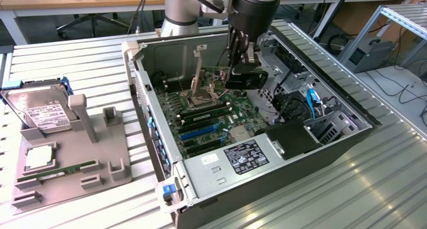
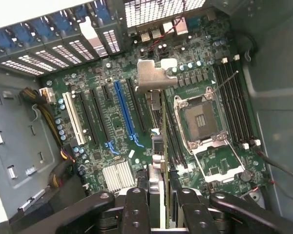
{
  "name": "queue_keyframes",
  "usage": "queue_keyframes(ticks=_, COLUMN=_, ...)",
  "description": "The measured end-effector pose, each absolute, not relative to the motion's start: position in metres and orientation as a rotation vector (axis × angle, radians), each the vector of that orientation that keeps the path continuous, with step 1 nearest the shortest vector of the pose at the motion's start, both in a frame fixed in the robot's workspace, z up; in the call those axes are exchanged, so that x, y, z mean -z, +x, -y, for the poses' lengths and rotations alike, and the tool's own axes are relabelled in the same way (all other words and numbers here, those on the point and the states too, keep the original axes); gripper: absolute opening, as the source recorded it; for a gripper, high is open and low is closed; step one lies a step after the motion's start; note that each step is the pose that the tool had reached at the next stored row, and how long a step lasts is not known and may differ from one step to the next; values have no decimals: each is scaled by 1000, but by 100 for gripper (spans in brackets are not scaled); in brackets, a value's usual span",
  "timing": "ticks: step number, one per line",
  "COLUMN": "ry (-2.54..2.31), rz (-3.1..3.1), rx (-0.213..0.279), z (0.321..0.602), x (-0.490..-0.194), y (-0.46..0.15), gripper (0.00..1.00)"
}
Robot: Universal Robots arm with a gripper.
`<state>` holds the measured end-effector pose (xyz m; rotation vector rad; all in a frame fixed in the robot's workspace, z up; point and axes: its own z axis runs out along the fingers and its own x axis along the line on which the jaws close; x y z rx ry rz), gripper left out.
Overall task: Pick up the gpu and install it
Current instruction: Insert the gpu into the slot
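One gripper (image 2: 158, 204): jaws clamped on the gpu's top edge, so the card hung edge-down.
Gpu (image 2: 156, 97): held above the motherboard (image 2: 112, 146), silver bracket foremost, not yet seated.
Blue slot (image 2: 124, 109): just beside the card, empty.
Case (image 1: 220, 181): lay open, giving access from above.

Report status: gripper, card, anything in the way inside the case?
Gripper shut on green GPU card with silver bracket, held edge-on above motherboard. Not seated. Nothing blocking the slots.
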<state>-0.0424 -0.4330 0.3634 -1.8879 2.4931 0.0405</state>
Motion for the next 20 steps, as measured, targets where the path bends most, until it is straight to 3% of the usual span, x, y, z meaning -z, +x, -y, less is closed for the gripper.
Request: queue_keyframes(ticks=20, ry=-2056, rz=-2359, rx=-42, z=433, x=-363, y=-42, gripper=27)
